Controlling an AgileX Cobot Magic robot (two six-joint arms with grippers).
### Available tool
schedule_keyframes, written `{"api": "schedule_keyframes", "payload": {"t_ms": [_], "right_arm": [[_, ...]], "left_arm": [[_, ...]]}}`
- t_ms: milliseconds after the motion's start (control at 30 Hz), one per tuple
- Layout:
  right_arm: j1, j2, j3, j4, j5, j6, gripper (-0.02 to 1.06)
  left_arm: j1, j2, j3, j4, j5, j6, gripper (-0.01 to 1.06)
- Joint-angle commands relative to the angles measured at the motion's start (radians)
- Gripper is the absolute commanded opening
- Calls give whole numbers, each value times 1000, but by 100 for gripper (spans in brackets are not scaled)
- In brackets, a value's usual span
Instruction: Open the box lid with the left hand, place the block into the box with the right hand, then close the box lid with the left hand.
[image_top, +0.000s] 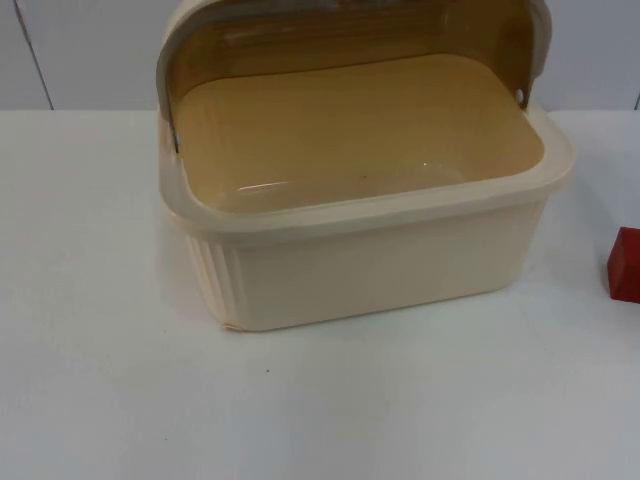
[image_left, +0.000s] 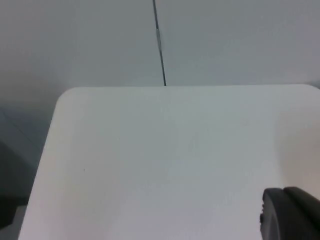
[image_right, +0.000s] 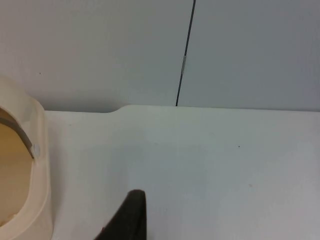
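The cream box (image_top: 380, 265) stands on the white table (image_top: 100, 380), its lid (image_top: 350, 30) raised; the red block (image_top: 626, 265) lies to its right, apart. The right wrist view shows the box's rim beside the right gripper's fingertip (image_right: 127, 217), and the left gripper's fingertip (image_left: 290, 212) hangs over bare table. I cannot tell either grip.

The top view looks down and forward from close in, the box (image_top: 360, 190) spreading over much of the upper frame, its lid (image_top: 300, 30) cut by the top edge, the white worktop (image_top: 120, 380) below; the left wrist view looks low along the worktop (image_left: 165, 150) to the grey partition wall (image_left: 75, 45); the right wrist view faces the same wall (image_right: 100, 50) and shares the box's rim (image_right: 40, 165) with the top view.
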Motion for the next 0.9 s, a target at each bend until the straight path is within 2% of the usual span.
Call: {"api": "schedule_keyframes", "payload": {"t_ms": [0, 167, 267, 333, 367, 433, 467, 500, 533, 867], "right_arm": [[-4, -1, -9, 2, -4, 1, 105], [-4, -1, -9, 2, -4, 1, 105], [-4, -1, -9, 2, -6, 1, 105], [-4, -1, -9, 2, -10, 1, 105], [-4, -1, -9, 2, -12, 1, 105], [-4, -1, -9, 2, -15, 1, 105], [-4, -1, -9, 2, -15, 1, 105], [-4, -1, -9, 2, -15, 1, 105], [-4, -1, -9, 2, -15, 1, 105], [-4, -1, -9, 2, -1, 1, 105]], "left_arm": [[5, -17, 9, -3, -39, 12, 0], [5, -17, 9, 53, -45, 12, 0], [5, -17, 9, 56, -43, 12, 4], [5, -16, 9, 53, -43, 12, 20], [5, -16, 9, 44, -43, 12, 35], [5, -16, 9, 28, -43, -14, 81], [5, -16, 9, 28, -43, -14, 81], [5, -16, 9, 35, -42, -23, 101], [5, -16, 9, 41, -39, -25, 104], [5, -34, 9, -50, -60, -27, 104]]}}
